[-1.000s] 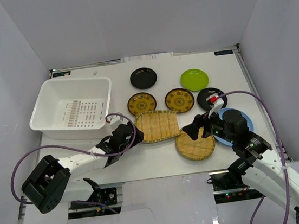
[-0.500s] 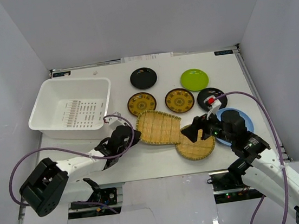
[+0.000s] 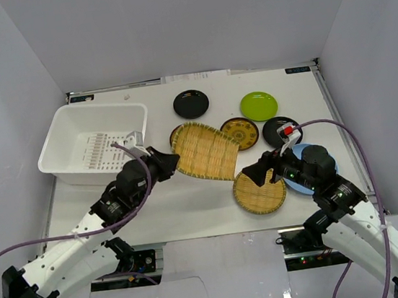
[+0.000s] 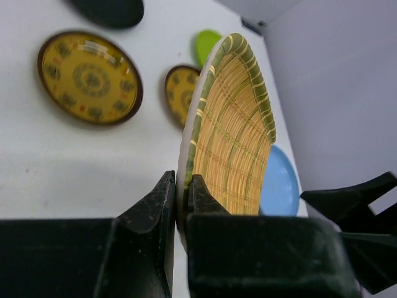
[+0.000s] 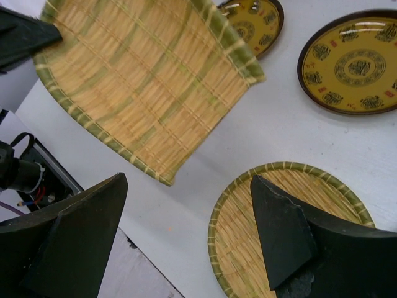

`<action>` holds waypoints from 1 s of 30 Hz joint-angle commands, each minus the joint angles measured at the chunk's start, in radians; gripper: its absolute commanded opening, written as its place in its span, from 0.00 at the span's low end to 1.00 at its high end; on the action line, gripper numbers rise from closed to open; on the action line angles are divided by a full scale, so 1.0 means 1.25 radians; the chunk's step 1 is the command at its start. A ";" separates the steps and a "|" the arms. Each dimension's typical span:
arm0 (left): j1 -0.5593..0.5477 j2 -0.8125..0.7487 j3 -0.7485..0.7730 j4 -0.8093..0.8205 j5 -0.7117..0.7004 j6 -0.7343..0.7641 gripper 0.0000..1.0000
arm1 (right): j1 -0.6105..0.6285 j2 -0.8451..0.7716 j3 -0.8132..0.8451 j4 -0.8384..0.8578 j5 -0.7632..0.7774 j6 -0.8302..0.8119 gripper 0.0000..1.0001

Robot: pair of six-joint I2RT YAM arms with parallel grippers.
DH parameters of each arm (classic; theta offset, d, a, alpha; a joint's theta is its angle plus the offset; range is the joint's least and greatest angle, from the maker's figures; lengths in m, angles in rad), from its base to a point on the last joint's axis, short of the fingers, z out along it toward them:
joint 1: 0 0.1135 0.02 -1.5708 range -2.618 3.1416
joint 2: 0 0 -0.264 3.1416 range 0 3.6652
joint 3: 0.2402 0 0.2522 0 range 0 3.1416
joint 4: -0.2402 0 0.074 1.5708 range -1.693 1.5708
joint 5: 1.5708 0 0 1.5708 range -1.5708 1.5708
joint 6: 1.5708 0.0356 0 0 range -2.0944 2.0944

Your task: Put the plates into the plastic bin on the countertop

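Left gripper (image 3: 166, 163) clamped on rim of squarish bamboo tray (image 3: 205, 151) — tray held tilted, clear of countertop (image 3: 192, 211), just right of white plastic bin (image 3: 91, 113), not inside. Behind tray, 2 yellow-brown plates (image 4: 90, 77) flat on countertop. Right gripper (image 3: 258, 171) spread wide, holding nothing, hovering over round bamboo tray (image 3: 260, 194) — light blue plate (image 4: 280, 186) just to its right.

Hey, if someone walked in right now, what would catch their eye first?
The rectangular bamboo tray, gripped by its edge in the left pincer and tilted in the air just right of the white bin, which is empty. Next, the right pincer hangs open over the round bamboo tray at the near right.
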 commanded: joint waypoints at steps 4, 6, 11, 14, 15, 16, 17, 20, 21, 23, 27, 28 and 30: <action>0.158 0.007 0.244 -0.067 0.011 0.171 0.00 | -0.003 -0.021 0.049 -0.006 -0.013 0.004 0.86; 0.372 0.054 0.293 -0.079 0.222 0.167 0.00 | -0.003 -0.021 0.052 -0.011 -0.017 0.004 0.86; 0.762 0.113 0.332 -0.100 0.541 0.130 0.00 | -0.002 -0.030 0.051 -0.029 -0.011 -0.009 0.87; 0.809 0.118 0.341 -0.138 0.509 0.139 0.00 | -0.003 -0.028 0.038 -0.029 -0.011 -0.015 0.87; 0.816 0.113 0.336 -0.141 0.482 0.136 0.00 | -0.003 -0.021 0.035 -0.027 -0.014 -0.017 0.87; 0.839 0.112 0.333 -0.157 0.462 0.135 0.00 | -0.003 -0.018 0.032 -0.023 -0.017 -0.018 0.87; 0.851 0.110 0.333 -0.167 0.444 0.138 0.00 | -0.002 -0.015 0.030 -0.022 -0.020 -0.020 0.87; 0.872 0.101 0.327 -0.190 0.376 0.147 0.00 | -0.003 -0.002 0.019 -0.007 -0.038 -0.024 0.87; 0.872 0.099 0.320 -0.189 0.364 0.149 0.00 | -0.003 0.005 0.016 -0.002 -0.045 -0.024 0.87; 0.876 0.105 0.306 -0.195 0.315 0.154 0.00 | -0.002 0.011 0.005 0.015 -0.052 -0.024 0.87; 0.884 0.143 0.273 -0.176 0.279 0.171 0.00 | -0.003 0.023 -0.011 0.037 -0.070 -0.023 0.87; 0.890 0.159 0.270 -0.170 0.279 0.171 0.00 | -0.003 0.026 -0.014 0.039 -0.071 -0.023 0.87; 0.901 0.201 0.245 -0.157 0.266 0.157 0.00 | -0.003 0.031 -0.024 0.048 -0.074 -0.023 0.87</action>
